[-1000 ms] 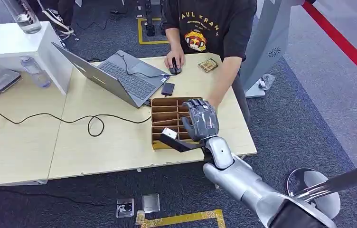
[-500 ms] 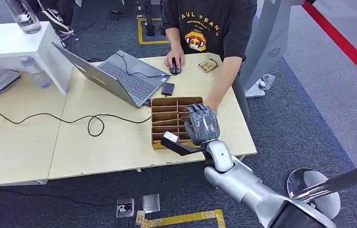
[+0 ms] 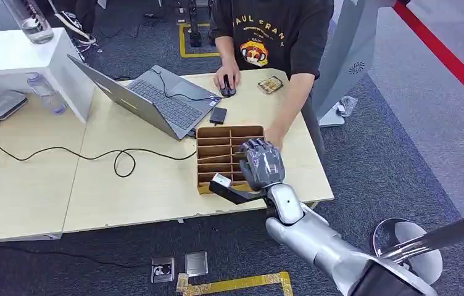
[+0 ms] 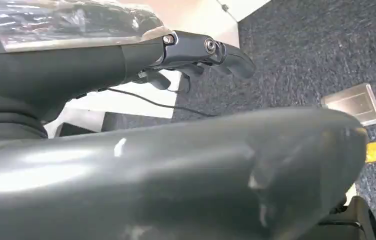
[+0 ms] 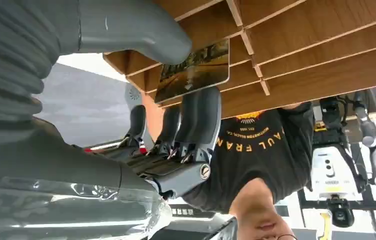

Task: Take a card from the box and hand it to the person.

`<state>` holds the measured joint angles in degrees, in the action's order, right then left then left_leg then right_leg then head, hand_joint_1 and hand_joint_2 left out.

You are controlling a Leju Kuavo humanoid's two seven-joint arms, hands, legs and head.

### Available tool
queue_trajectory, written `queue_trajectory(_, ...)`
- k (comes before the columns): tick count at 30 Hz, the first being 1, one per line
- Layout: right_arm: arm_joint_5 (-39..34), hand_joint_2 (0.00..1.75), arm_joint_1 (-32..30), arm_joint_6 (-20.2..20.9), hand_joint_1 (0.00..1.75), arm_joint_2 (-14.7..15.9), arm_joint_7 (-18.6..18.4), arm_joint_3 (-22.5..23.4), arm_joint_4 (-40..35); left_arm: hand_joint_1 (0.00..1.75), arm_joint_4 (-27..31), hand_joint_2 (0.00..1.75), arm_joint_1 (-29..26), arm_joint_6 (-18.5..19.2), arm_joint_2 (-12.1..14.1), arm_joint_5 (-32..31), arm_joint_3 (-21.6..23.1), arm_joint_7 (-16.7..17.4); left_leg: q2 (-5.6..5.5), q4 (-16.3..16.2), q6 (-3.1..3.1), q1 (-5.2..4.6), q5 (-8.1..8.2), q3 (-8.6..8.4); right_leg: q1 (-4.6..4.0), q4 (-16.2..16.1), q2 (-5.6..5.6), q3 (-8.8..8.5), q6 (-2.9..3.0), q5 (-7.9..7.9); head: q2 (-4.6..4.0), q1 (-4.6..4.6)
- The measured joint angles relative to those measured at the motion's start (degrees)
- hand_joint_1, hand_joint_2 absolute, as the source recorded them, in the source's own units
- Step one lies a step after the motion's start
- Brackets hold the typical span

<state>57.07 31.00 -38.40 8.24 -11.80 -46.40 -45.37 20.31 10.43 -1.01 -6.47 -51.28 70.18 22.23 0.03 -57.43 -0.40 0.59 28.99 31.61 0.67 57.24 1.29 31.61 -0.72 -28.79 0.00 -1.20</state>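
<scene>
A brown wooden box (image 3: pixel 217 132) with several compartments sits on the light table (image 3: pixel 143 185), near its front right. My right hand (image 3: pixel 260 165) is down over the box's right compartments, its thumb (image 3: pixel 224 187) close beside the hand on the left, pointing toward the far side. In the right wrist view a picture card (image 5: pixel 193 70) stands in a slot of the box (image 5: pixel 326 50), between my thumb (image 5: pixel 136 30) and my fingers (image 5: pixel 198 120); I see no grip on it. The person (image 3: pixel 273 31) stands across the table, one hand (image 3: pixel 274 137) by the box. My left hand (image 4: pixel 201 50) hangs, holding nothing.
An open laptop (image 3: pixel 149 98), a mouse (image 3: pixel 227 86) under the person's other hand, a small black device (image 3: pixel 218 115) and a black cable (image 3: pixel 94 154) lie on the table. Another card-like item (image 3: pixel 270 84) lies near the far edge. A white shelf (image 3: pixel 20 55) stands at the left.
My right hand has sunk lower and a little nearer over the box, and more of the box's far edge shows. The person and table things have stayed put.
</scene>
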Motion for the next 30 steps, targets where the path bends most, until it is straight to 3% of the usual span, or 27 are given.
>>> queue_trajectory(3, -0.09, 1.75, 0.49, -0.11, 1.31, -0.39, 0.07, -0.24, 0.94, 0.00, 0.00, 0.00, 0.05, 0.31, -0.04, -0.35, 0.00, -0.13, -0.01, 0.00, 0.00, 0.00, 0.00, 0.00, 0.00, 0.00, 0.00, 0.00, 0.00, 0.00, 0.00, 0.00)
queue_trajectory(8, -1.05, 1.75, 1.53, -0.35, 1.29, -0.94, 0.02, -0.57, 2.93, 0.00, 0.00, 0.00, 0.07, 0.46, -0.11, -0.72, -0.02, -0.42, -0.01, 0.00, 0.00, 0.00, 0.00, -0.01, 0.00, 0.00, 0.00, -0.01, 0.00, 0.00, 0.00, -0.02)
queue_trajectory(10, -1.14, 1.75, 1.87, -0.57, 1.38, -1.09, 0.02, -0.66, 3.61, 0.00, 0.00, 0.00, 0.08, 0.50, -0.13, -0.92, -0.02, -0.50, -0.01, 0.00, 0.00, 0.00, 0.00, -0.01, 0.00, 0.00, 0.00, -0.01, 0.00, 0.00, 0.00, 0.00)
queue_trajectory(21, -0.79, 1.75, 2.69, -1.53, 1.45, -1.55, -0.39, -0.76, 5.92, 0.00, 0.00, 0.00, 0.09, 1.05, -0.15, -1.81, -0.09, -0.90, 0.00, 0.00, 0.00, 0.00, 0.00, -0.07, 0.00, 0.00, 0.00, -0.04, 0.00, 0.00, 0.00, 0.00)
queue_trajectory(23, -0.06, 1.75, 2.68, -1.62, 1.69, -1.53, -0.59, -0.72, 5.94, 0.00, 0.00, 0.00, 0.09, 1.14, -0.15, -2.27, -0.11, -0.92, 0.00, 0.00, 0.00, 0.00, 0.00, -0.07, 0.00, 0.00, 0.00, -0.04, 0.00, 0.00, 0.00, -0.02)
queue_trajectory(30, 4.79, 1.75, 0.04, -1.70, 1.75, -1.05, 1.34, 2.82, 1.17, 0.00, 0.00, 0.00, 0.07, 1.36, -0.17, -3.30, -0.26, -0.92, 0.04, -0.01, 0.00, 0.00, 0.00, -0.04, 0.00, 0.00, -0.05, -0.02, 0.00, 0.00, 0.00, 0.00)
